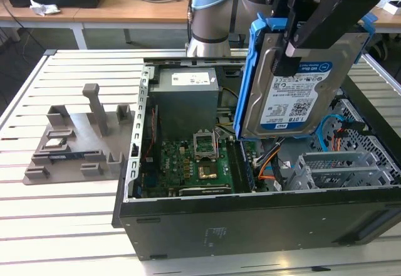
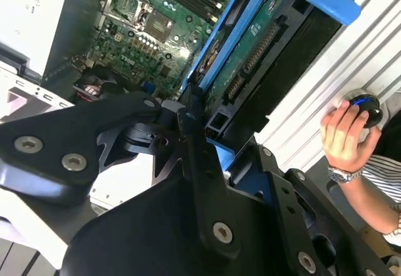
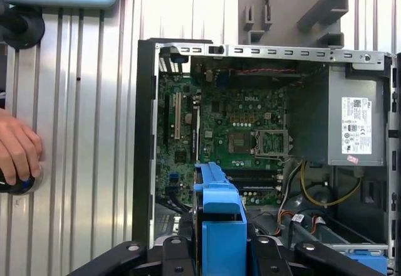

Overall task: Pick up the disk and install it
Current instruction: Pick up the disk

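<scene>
- The arm [image 1: 210, 12] stands at the far edge of the slatted bench [image 1: 62, 226], behind the open computer case [image 1: 250, 226]. Its black wrist leans over the case with the fingers pointing down.
- The gripper [image 1: 289, 49] is clamped on the disk [image 1: 294, 97], pinching the upper end of the drive. In the second wrist view the gripper [image 2: 203, 132] bites that same end of the disk [image 2: 250, 50].
- The disk is held in the air on edge and slightly tilted. It hangs above the case's interior toward the exterior view's right, over the grey drive cage [image 1: 338, 169].
- Its white-and-blue label, with print and a square code, faces the exterior camera. The second wrist view shows its green circuit-board side.
- A blue carrier frame [image 3: 222, 222] wraps the disk's edges.
- The grey power supply [image 1: 187, 94] in the case carries a white printed sticker [image 3: 356, 128], and the motherboard [image 1: 188, 163] lies beside it.
- A grey fixture plate [image 1: 69, 144] sits near the bench's edge at the exterior view's left.
- A person's hand [image 2: 343, 137] rests on a round black button [image 2: 365, 106] on the bench beside the case.
</scene>
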Controlling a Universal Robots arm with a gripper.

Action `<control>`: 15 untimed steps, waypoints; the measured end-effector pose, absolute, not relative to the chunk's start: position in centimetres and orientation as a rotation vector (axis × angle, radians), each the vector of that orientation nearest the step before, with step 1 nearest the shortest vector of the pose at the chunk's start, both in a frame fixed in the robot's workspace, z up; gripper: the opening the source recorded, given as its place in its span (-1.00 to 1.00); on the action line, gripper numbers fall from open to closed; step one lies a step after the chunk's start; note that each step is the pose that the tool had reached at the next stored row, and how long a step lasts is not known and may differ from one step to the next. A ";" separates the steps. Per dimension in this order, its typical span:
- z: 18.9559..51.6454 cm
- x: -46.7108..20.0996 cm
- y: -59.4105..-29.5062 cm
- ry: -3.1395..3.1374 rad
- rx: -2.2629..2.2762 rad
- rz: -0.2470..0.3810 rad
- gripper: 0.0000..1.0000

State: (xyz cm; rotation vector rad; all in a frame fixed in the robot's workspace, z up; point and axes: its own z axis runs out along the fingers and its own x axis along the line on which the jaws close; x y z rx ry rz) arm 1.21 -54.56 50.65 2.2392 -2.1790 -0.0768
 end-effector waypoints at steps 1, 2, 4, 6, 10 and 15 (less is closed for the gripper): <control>50.6 1.2 -54.8 -2.179 2.239 -0.077 -0.26; 50.6 1.2 -54.9 -2.179 2.239 -0.078 -0.26; 50.6 1.2 -55.1 -2.185 2.239 -0.084 -0.26; 50.6 1.3 -55.1 -2.199 2.242 -0.103 -0.26; 50.6 1.3 -55.1 -2.225 2.243 -0.134 -0.26; 50.6 1.3 -55.1 -2.309 2.163 -0.135 -0.26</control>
